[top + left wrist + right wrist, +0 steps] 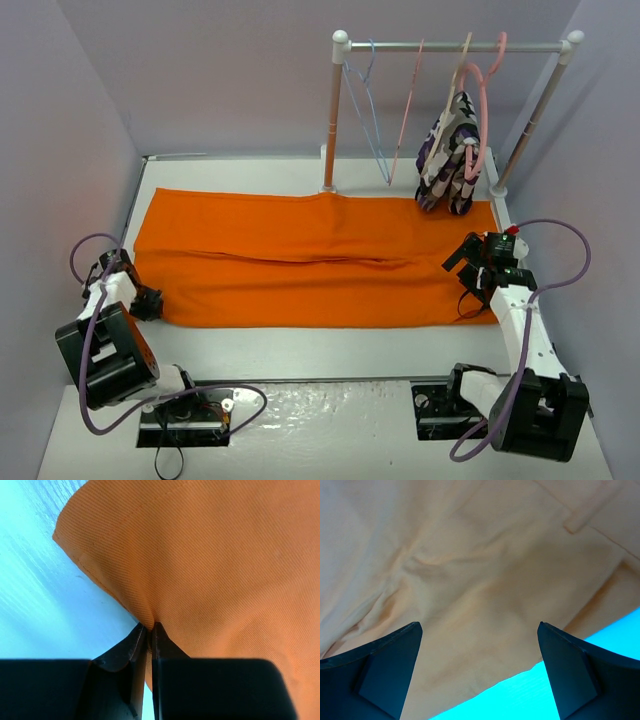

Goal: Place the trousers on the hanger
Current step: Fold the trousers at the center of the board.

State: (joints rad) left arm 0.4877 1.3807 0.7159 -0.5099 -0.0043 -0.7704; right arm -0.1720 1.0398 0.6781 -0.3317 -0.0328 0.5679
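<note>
Left claw [149, 626] is closed, its two fingers pinched together on the hem of the trousers [320, 260] at their left end, near the front corner; the left wrist view shows the cloth puckering into the grip. Right claw [479, 625] stands with its jaws wide apart and nothing between them. It is positioned over the right end of the trousers close to the front edge. Whether its fingertips touch the cloth cannot be told.

Desk [300, 350]: white surface, walled on three sides, both arm bases at its near edge.

Trousers: bright orange and plain, spread flat and lengthwise across the desk from left wall to right. The legs lie side by side with a seam line running between them. The far edge reaches the foot of the rack.

Rack [450, 45]: a horizontal rail on two posts, standing at the back right of the desk.

Patterned garment [447, 150]: purple, white and black, hanging from the right part of the rail, its lower end just beside the far right corner of the trousers.

Hanger [370, 110]: thin, light blue, hooked at the left end of the rail, bare, apart from the trousers below.

Pink hangers [410, 100] and a beige hanger [460, 70] hang further right along the same rail.
</note>
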